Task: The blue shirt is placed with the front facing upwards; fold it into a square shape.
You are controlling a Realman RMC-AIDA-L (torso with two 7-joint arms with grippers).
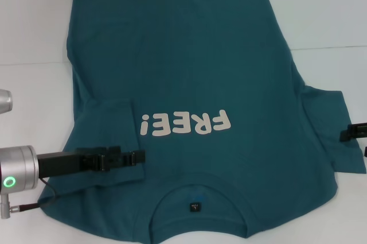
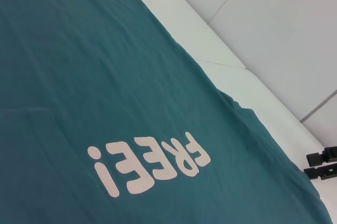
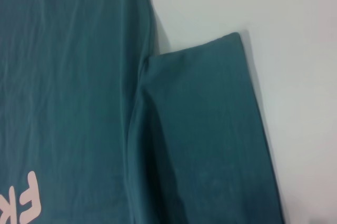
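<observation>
Left claw [image 1: 137,157] is at eight o'clock over the blue shirt [image 1: 195,72], open above its folded-in sleeve; right claw [image 1: 351,132], at three o'clock, grip unclear, on the table [image 1: 34,26].

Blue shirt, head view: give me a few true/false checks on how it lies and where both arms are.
1. The blue shirt lies lettering side up. True.
2. The sleeve on the robot's left is spread flat outward. False: it is folded in over the chest, beside the lettering.
3. The left gripper is over that folded sleeve. True.
4. The sleeve on the robot's right is folded in too. False: it lies spread out on the table.
5. The right gripper is at that sleeve's outer edge. True.
</observation>
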